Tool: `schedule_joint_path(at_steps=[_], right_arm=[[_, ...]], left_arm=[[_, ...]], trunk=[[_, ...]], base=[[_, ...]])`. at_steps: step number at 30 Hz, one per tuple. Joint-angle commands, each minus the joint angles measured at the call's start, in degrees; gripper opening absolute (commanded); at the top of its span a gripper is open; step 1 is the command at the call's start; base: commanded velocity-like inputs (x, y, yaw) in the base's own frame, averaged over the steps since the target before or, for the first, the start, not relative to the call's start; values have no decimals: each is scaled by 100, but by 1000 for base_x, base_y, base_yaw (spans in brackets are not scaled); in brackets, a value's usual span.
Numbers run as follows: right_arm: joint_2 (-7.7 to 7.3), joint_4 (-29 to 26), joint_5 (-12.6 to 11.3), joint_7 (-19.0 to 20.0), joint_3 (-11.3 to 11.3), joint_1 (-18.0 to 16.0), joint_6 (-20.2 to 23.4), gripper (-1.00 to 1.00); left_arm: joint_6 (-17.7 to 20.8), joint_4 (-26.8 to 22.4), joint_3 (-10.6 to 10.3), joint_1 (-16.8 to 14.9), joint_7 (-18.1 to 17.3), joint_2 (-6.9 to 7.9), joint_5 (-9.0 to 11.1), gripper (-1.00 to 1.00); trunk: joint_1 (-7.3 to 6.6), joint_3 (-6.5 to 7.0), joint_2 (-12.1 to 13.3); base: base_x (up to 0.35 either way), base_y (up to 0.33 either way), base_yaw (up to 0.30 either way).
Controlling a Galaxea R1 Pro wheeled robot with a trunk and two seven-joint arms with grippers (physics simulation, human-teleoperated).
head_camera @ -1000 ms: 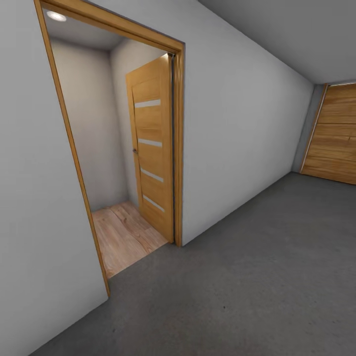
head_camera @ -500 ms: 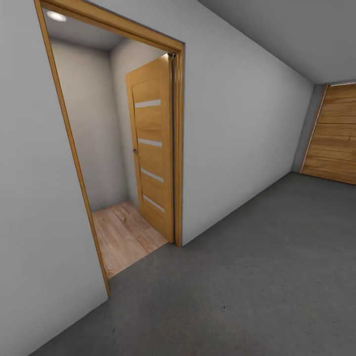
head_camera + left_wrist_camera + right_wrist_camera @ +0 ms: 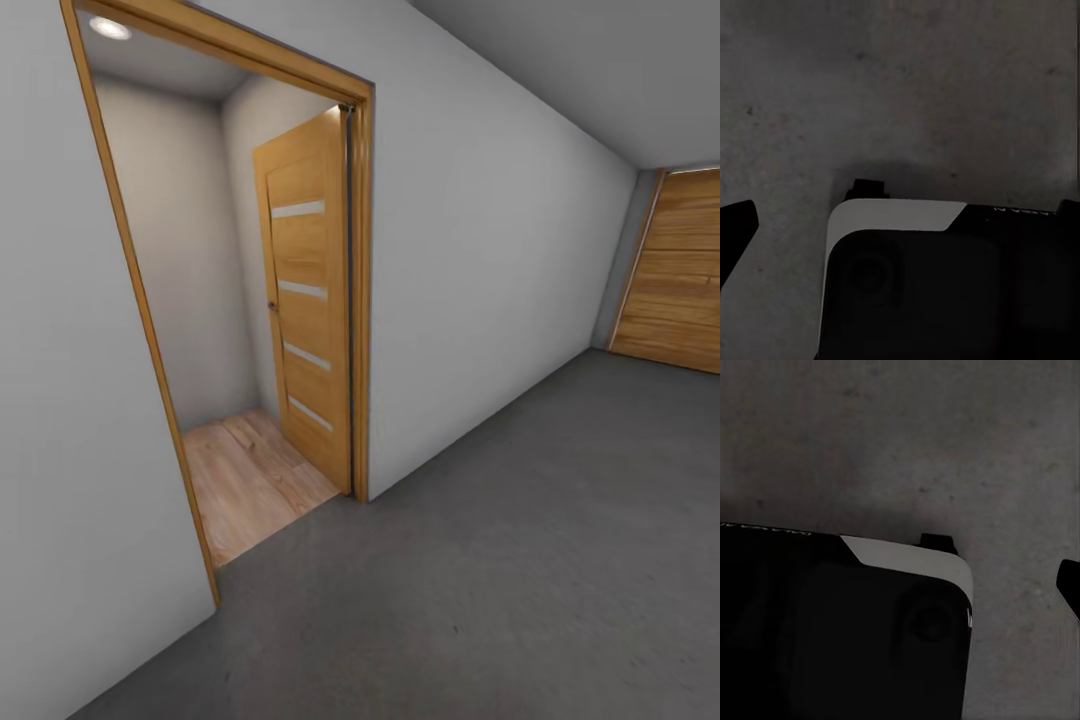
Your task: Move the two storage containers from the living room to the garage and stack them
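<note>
The two storage containers are out of view, and so is the living room. I stand in the garage on its dark grey concrete floor (image 3: 520,570). In the left wrist view my left gripper (image 3: 904,217) hangs over this floor (image 3: 915,82), with one dark fingertip (image 3: 735,232) at the picture's edge and nothing between the fingers. My right gripper (image 3: 900,562) is held the same way, a fingertip (image 3: 1071,585) showing at the edge over the floor (image 3: 915,435). Both look open and empty.
A wood-framed doorway (image 3: 360,300) in the grey-white wall opens onto a small space with light plank flooring (image 3: 250,480); its door leaf (image 3: 305,300) is swung inward. A wooden plank garage door (image 3: 675,270) stands far right. A black-and-white part of my own body (image 3: 945,292) lies under each wrist.
The head view has shifted slightly, so the doorway looks a little larger in the picture. Nothing in the room has moved.
</note>
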Motion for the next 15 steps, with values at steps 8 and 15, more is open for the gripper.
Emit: schedule_joint_path(at_steps=[8, 15], right_arm=[[11, 14, -52, 13, 55, -4, -15, 100], [12, 14, -52, 13, 55, -4, -14, 100]], left_arm=[[-3, 6, 24, -5, -8, -1, 38, 100], [-2, 6, 24, -5, -8, 1, 38, 100]], trunk=[[3, -7, -4], [3, -7, -4]], base=[[318, 0, 0], [325, 0, 0]])
